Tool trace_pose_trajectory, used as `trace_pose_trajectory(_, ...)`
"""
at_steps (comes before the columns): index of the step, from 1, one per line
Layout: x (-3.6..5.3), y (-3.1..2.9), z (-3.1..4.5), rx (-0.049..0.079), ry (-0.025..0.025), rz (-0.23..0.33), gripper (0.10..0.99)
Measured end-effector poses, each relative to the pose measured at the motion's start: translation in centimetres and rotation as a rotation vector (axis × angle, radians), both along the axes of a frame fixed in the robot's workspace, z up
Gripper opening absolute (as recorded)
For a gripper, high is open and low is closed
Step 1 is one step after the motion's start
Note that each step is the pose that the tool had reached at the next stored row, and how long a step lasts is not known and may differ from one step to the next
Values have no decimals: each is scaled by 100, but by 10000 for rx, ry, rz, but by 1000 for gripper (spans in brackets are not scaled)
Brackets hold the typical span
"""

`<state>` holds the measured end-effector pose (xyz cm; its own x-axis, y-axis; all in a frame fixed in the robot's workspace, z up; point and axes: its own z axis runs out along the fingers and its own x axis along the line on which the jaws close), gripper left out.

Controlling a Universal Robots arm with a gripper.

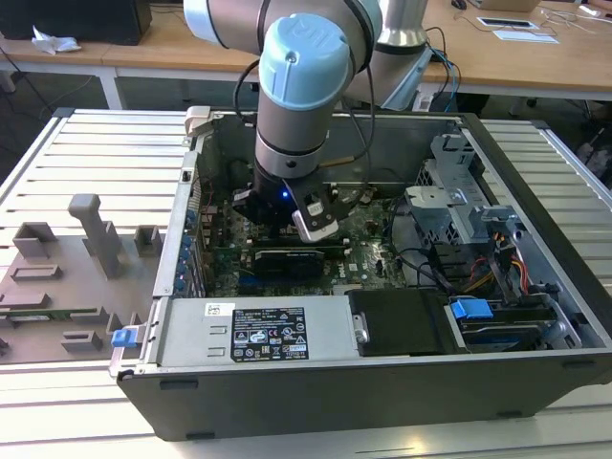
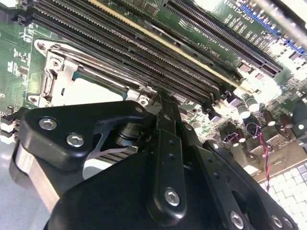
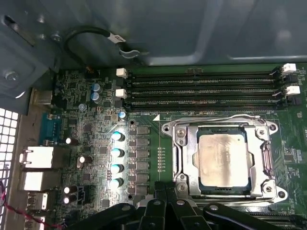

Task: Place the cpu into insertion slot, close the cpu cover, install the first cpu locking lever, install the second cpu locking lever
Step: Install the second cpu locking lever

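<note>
Cpu: the cpu (image 3: 224,163) lies flat in the insertion slot (image 3: 223,189), its pale metal top facing up and square to the socket.
Step one: judged done, since the chip is seated and nothing is being carried.
Cpu cover: the cpu cover (image 3: 189,158) looks lowered, its silver frame flat around the chip, which shows through the window; I take this step as done or very nearly so.
Locking levers: one thin rod (image 3: 220,120) runs along the memory slot side of the frame and another (image 3: 266,163) along an adjacent side. Whether either is hooked under its catch cannot be told, so these two steps count as open.
Hand: the hand (image 2: 162,103) sits low over the green board (image 3: 144,96), its tip just beside the socket's edge. It is together, but I cannot tell whether it is clamped on anything.
Setting: the arm reaches down into an open computer case (image 1: 535,191) that lies on a slatted metal bench (image 1: 96,143).
Memory slots: one of the long black memory slots (image 3: 201,88) beside the socket holds a memory module.
Labels: a black and white sticker (image 1: 270,335) sits on the grey power supply box; its print is too small to make out.
Board markings: white lettering is scattered over the board but is not legible.
</note>
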<state>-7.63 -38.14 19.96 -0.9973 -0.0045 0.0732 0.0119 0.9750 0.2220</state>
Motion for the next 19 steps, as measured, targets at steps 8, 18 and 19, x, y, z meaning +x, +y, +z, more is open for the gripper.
trace_pose_trajectory(8,179,38,189,-2,45,0,106)
trace_pose_trajectory(18,554,496,149,-1817,319,-27,106)
trace_pose_trajectory(19,553,498,185,-1934,320,-29,106)
